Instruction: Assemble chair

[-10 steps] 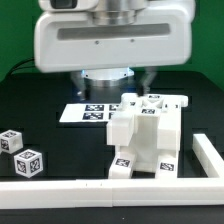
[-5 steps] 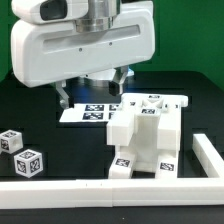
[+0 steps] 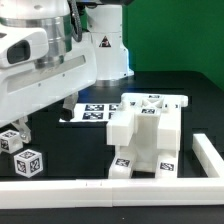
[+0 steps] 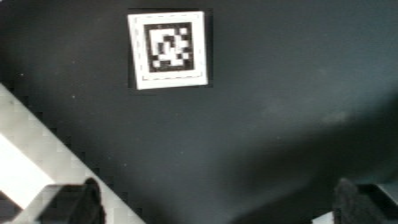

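Observation:
The partly built chair (image 3: 148,135), glossy white blocks with black-and-white tags, stands on the black table right of centre. Two small tagged cubes (image 3: 10,141) (image 3: 30,162) lie at the exterior view's left. My big white gripper (image 3: 45,115) hangs over the table's left half, above and just behind the cubes, its dark fingers (image 3: 22,128) spread wide. In the wrist view my gripper (image 4: 217,208) is open with only black table between the fingertips (image 4: 71,205). A white-framed tag (image 4: 169,50) lies ahead of them; which piece it belongs to I cannot tell.
The marker board (image 3: 92,112) lies flat behind the chair. A long white border rail (image 3: 100,191) runs along the front edge and turns up the right side (image 3: 207,155). A white strip (image 4: 18,150) crosses the wrist view's corner.
The gripper has swung from above the marker board toward the exterior view's left and tilted, now over the cubes' side. It stays open. The chair and the cubes have not moved.

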Controlling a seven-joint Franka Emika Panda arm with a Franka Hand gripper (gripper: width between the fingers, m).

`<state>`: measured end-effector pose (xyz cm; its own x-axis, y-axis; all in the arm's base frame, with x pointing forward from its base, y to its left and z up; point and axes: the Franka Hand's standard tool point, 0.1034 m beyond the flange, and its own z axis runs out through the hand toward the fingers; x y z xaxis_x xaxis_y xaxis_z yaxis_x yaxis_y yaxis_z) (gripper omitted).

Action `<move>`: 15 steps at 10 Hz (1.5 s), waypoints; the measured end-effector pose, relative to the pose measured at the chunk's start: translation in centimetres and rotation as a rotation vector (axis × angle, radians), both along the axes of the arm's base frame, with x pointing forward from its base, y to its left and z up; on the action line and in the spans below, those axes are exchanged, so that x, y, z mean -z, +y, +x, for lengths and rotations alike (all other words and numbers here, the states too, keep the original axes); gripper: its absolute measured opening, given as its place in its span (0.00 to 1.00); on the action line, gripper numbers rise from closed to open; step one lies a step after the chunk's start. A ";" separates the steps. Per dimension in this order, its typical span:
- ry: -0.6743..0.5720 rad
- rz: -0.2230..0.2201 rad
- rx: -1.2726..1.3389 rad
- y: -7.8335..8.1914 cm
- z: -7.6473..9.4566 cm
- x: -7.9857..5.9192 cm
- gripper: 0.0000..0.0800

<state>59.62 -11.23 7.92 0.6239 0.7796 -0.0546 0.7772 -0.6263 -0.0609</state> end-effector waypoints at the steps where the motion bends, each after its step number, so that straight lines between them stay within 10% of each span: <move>1: 0.002 -0.003 -0.002 -0.1 -0.1 0.1 0.81; 5: -0.011 -0.037 0.022 -4.2 -1.3 3.9 0.81; 15: -0.008 -0.050 0.049 -5.8 -2.2 5.1 0.81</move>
<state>57.42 -17.04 2.80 0.6618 0.7445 -0.0876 0.7459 -0.6657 -0.0227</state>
